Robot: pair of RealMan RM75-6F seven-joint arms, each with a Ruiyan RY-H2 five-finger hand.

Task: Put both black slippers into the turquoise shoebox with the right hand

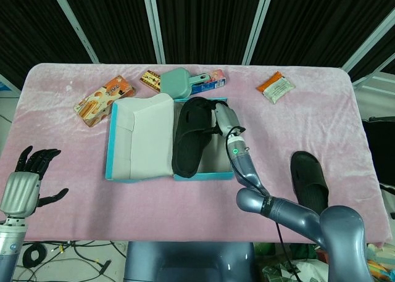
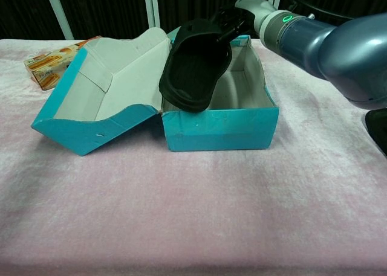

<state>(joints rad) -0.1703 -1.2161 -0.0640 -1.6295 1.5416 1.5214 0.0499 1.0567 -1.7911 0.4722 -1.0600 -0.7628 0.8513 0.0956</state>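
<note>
The pink-covered tabletop (image 1: 321, 109) carries everything, and near its middle sits the turquoise shoebox (image 2: 221, 131), its hinged lid (image 2: 97, 101) thrown open toward 9 o'clock so the pale inside faces up. Over the box's 9 o'clock wall hangs one black slipper (image 2: 196, 67), tilted on its side with the right hand holding it up and its upper end raised toward 12 o'clock; it is held over the box, not lying flat on the floor of it. The right hand (image 1: 225, 123) reaches in from the 5 o'clock side along a grey forearm with a green light, and its fingers grip the strap end of that slipper at the box's 12 o'clock corner. The second black slipper (image 1: 308, 180) lies flat on the cloth at 4 o'clock from the box, well apart from it, close to the near edge. The left hand (image 1: 28, 180) hovers at the tabletop's 8 o'clock corner, fingers spread and holding nothing. Along the far side, at 12 o'clock from the box, lie a green brush (image 1: 179, 81), an orange snack box (image 1: 103, 100) and, toward 2 o'clock, a small orange packet (image 1: 275, 86).
</note>
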